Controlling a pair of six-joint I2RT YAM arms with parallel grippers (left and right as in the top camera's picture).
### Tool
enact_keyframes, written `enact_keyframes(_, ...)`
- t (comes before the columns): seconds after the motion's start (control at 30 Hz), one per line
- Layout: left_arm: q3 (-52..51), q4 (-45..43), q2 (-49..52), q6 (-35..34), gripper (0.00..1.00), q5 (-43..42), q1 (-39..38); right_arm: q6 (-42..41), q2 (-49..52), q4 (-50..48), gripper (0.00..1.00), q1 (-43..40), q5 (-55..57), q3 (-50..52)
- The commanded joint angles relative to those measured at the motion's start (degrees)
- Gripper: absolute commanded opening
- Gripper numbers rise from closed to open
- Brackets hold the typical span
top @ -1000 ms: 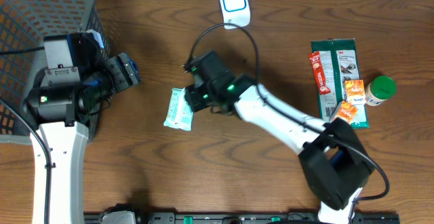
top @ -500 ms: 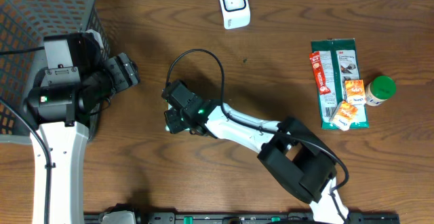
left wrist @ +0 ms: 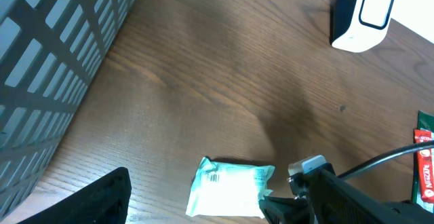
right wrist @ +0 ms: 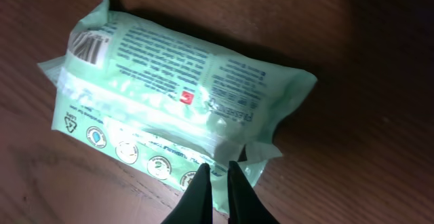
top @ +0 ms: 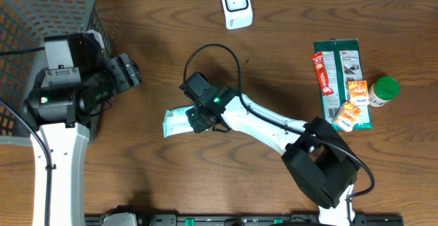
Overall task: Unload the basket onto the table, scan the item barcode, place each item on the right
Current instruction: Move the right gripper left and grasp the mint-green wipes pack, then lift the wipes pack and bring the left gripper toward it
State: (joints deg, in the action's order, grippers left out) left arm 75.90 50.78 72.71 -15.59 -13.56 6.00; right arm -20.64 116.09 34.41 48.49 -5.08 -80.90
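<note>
Pale green plastic pack (right wrist: 169, 95) on table under right gripper (right wrist: 217, 178) jaws – barcode (right wrist: 85, 44) unhidden, prob. for white scanner (top: 235, 5); left gripper (top: 131, 74) jaws wide.

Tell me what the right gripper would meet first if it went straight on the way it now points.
The green packet. The right gripper points straight at its near edge and touches it.
</note>
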Motion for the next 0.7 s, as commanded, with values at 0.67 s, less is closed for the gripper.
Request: enact_keyframes(0.67, 0.83, -0.02, 0.26, 0.57, 0.84, 0.17, 0.26, 2.71, 4.94, -5.70, 0.01, -1.07, -11.26, 0.37)
